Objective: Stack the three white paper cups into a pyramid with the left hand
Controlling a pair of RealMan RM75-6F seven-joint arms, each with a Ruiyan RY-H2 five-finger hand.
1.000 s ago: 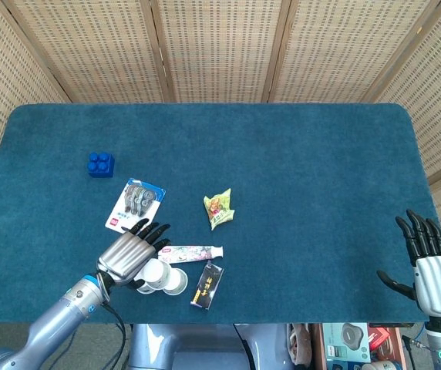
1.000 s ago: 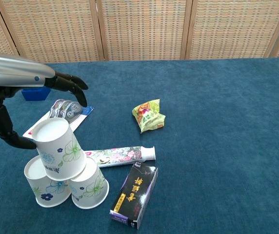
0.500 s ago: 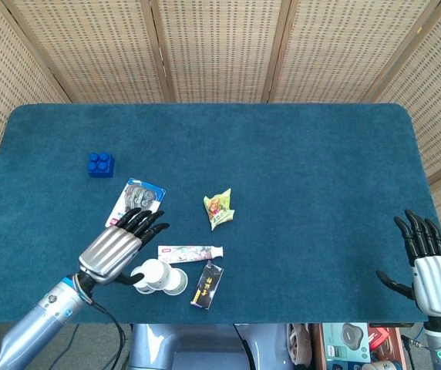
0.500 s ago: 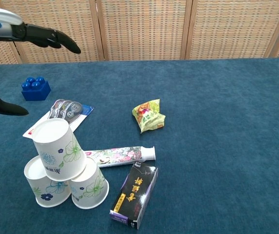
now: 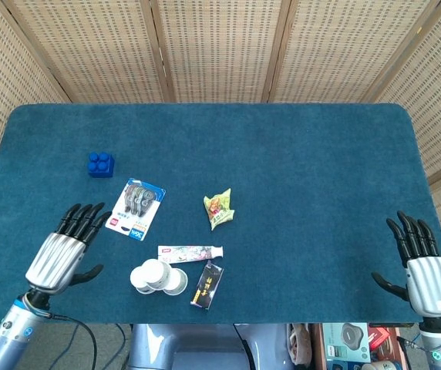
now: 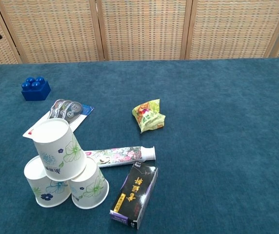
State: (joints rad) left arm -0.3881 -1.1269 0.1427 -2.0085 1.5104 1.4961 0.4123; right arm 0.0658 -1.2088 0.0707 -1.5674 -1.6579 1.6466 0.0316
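Near the front edge of the bench (image 6: 237,122), three white paper cups (image 6: 64,168) stand as a pyramid: two side by side, mouths down, the third upside down on top, sitting level. Just right lies a black box (image 6: 134,194), its long axis running away from the camera. Beyond, a toothpaste tube (image 6: 120,155) lies crosswise, cap right. The left robot hand (image 5: 62,250) hovers left of the cups, fingers spread, empty; the right robot hand (image 5: 419,262) is likewise released. Farther back sit a snack packet (image 6: 149,115), a blister pack (image 6: 64,111) and a blue block (image 6: 35,88).
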